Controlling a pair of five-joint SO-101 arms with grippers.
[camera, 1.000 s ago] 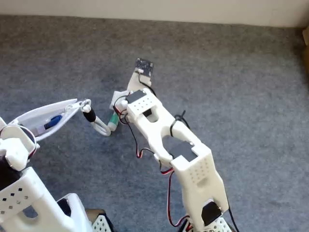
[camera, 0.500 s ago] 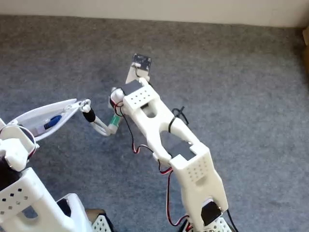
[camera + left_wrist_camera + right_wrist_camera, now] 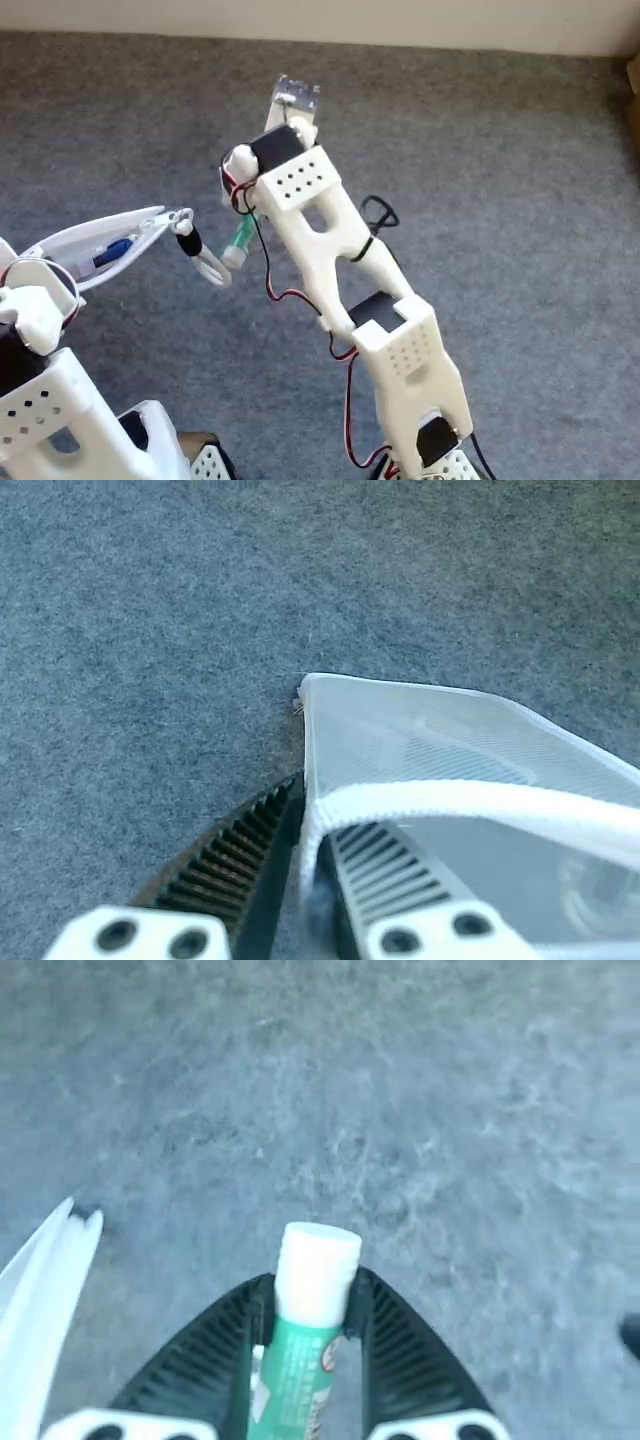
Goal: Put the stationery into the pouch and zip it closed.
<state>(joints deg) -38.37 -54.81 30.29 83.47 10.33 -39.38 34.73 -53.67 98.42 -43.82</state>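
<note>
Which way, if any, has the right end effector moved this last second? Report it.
Yes. In the high view the right end effector, shut on the glue stick, has risen higher above the floor; the pouch stayed put.

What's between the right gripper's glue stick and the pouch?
High view: the zipper pull of the pouch, black bead plus white cord loop, lies beside the glue stick.

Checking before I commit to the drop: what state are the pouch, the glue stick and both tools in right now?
pouch: mouth open, not zipped, one edge pinched in the left tool.
glue stick: capped, outside the pouch, clamped in the right tool.
blue item: already inside the pouch.
left tool: shut on the pouch.
right tool: shut on the glue stick.
</note>
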